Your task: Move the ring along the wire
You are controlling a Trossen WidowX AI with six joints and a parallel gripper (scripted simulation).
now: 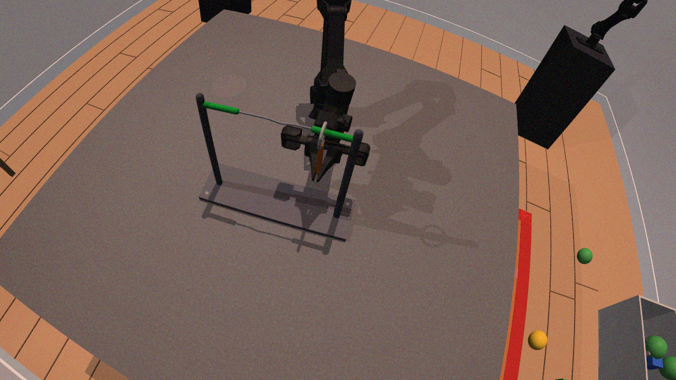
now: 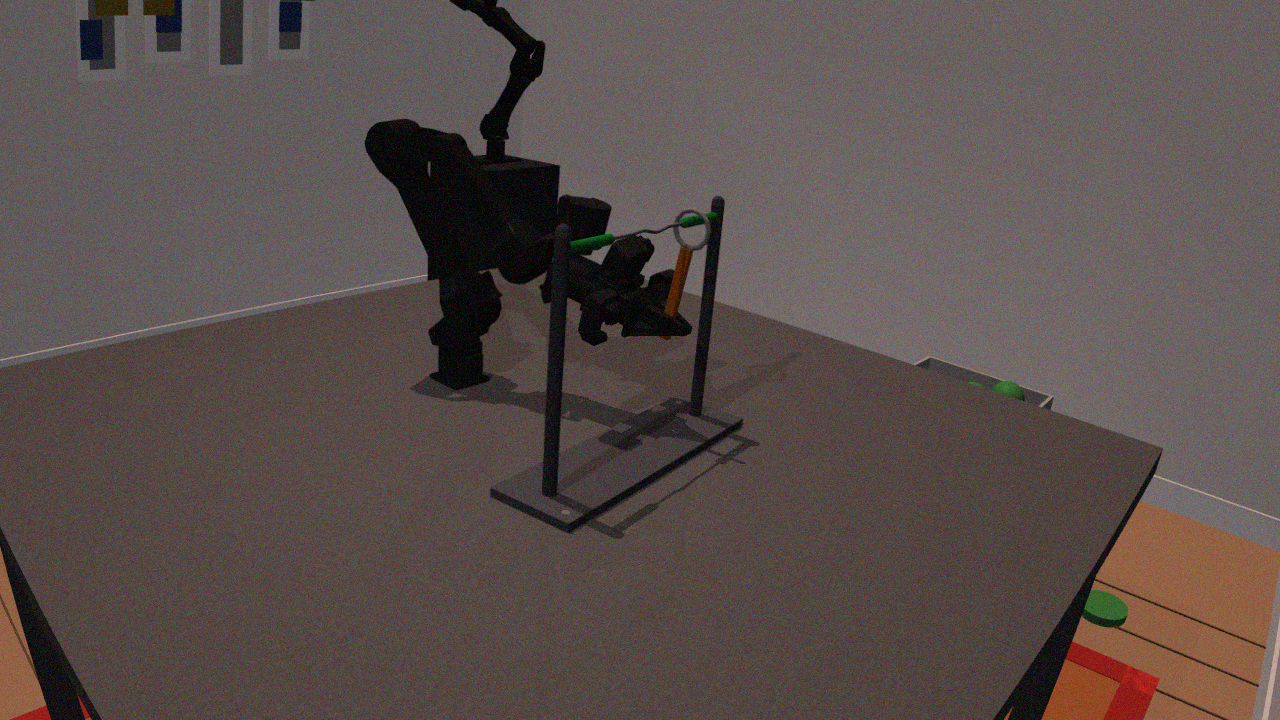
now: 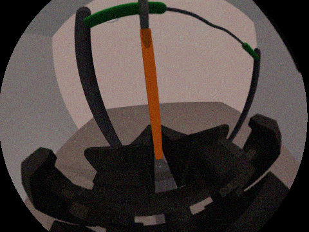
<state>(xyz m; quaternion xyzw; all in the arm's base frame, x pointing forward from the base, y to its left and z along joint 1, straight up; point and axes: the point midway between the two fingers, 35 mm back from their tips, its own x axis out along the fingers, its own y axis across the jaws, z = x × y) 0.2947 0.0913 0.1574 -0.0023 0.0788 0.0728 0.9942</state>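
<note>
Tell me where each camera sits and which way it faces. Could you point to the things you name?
Top: high up, looking down at the wire stand [image 1: 271,212] [image 2: 617,465]; the arm [image 1: 332,51] [image 2: 420,197] and claw [image 1: 315,179] [image 2: 687,329] [image 3: 153,126] show.
Exterior: off to one side, looking slightly down across the table; arm and claw show.
Wrist: on the arm, looking past the claw's fingers; only the claw shows.
Top and exterior share the whole stand.

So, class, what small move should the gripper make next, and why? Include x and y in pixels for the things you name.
Probably ease the ring [image 1: 323,126] [image 2: 677,234] [image 3: 144,16] slightly lower so it hangs: it already encircles the green part [image 1: 341,135] [image 2: 693,220] [image 3: 112,14] beside one post [image 1: 348,174] [image 2: 707,313] [image 3: 84,58], while the gripper [image 1: 317,178] [image 2: 684,329] [image 3: 153,126] is clamped on the orange handle [image 1: 319,158] [image 2: 681,273] [image 3: 152,84].
</note>
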